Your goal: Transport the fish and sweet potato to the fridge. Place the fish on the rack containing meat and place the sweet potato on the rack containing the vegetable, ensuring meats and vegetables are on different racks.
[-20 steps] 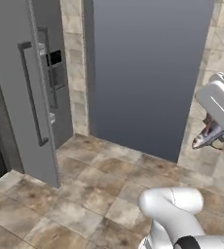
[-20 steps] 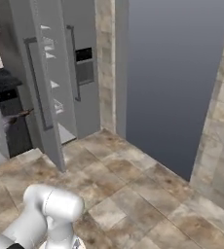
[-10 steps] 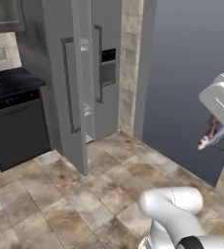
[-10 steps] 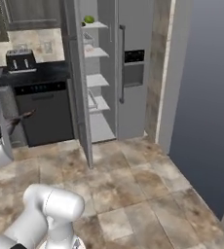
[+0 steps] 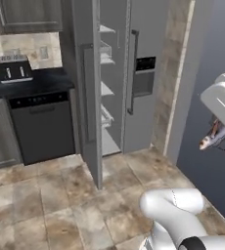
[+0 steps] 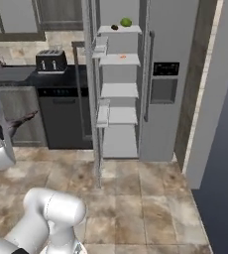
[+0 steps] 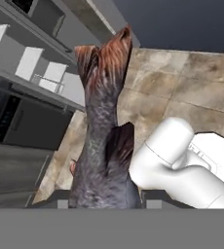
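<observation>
The fridge [image 6: 136, 89] stands open. On its top shelf [image 6: 117, 30] lie a green vegetable [image 6: 126, 22] and a dark sweet potato [image 6: 114, 27] near the back edge. An orange meat [image 6: 123, 57] lies mid-shelf on the next shelf [image 6: 118, 60].

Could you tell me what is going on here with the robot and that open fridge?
The robot's gripper is shut on the fish, held up in the air beside the arm. The fridge stands ahead with one door open. On its top shelf sit the green vegetable and a small dark item; the orange-pink meat lies one shelf lower. The fish is not yet on a rack.
</observation>
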